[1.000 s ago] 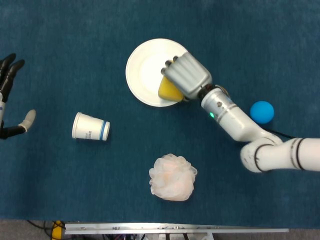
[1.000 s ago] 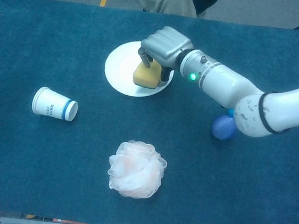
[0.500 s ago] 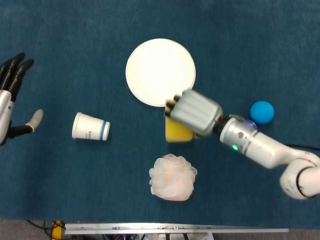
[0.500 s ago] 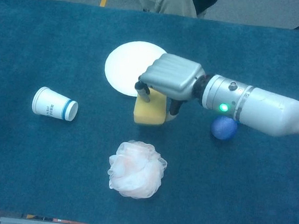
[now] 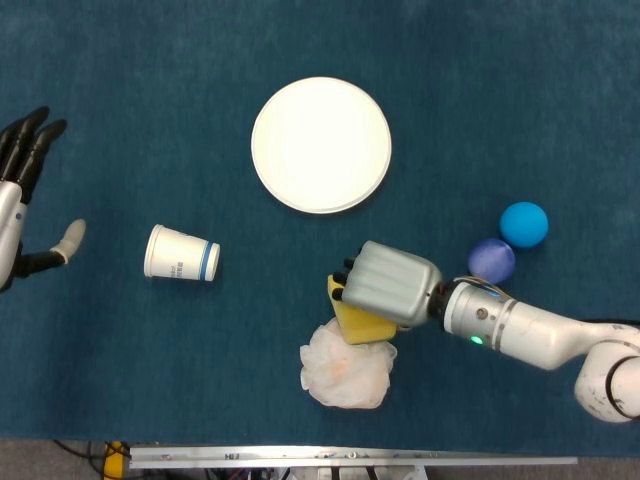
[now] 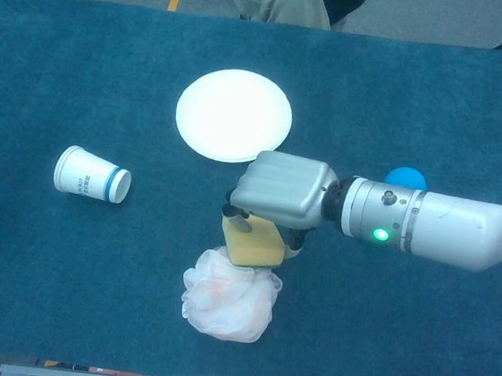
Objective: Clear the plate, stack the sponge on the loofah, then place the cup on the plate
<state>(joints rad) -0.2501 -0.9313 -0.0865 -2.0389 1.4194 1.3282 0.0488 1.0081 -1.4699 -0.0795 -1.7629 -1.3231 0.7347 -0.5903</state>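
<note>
— My right hand [image 5: 388, 285] grips the sponge [image 5: 352, 318], pressing it onto the loofah [image 5: 345, 365].
— And the cup [image 5: 181, 252]?
— On its side, nearer my open left hand [image 5: 20, 200]; the plate [image 5: 321, 145] is bare.

Hidden or cut off, as logged:

- Sponge [image 5: 350, 318]: partly covered by my right robot hand [image 5: 390, 285]; only its near and left parts showed in either view.
- Fingers of that robot hand: largely out of sight beneath its back.
- Loofah [image 6: 228, 304]: far edge covered by the sponge.
- My left robot hand [image 5: 22, 195]: cut by the head view's left edge; missing from the chest view.
- Purple ball [image 5: 491, 259]: hidden behind my right arm in the chest view; blue ball [image 6: 406, 177] partly hidden there.
- Cup [image 5: 181, 253] lettering: too small to read.
</note>
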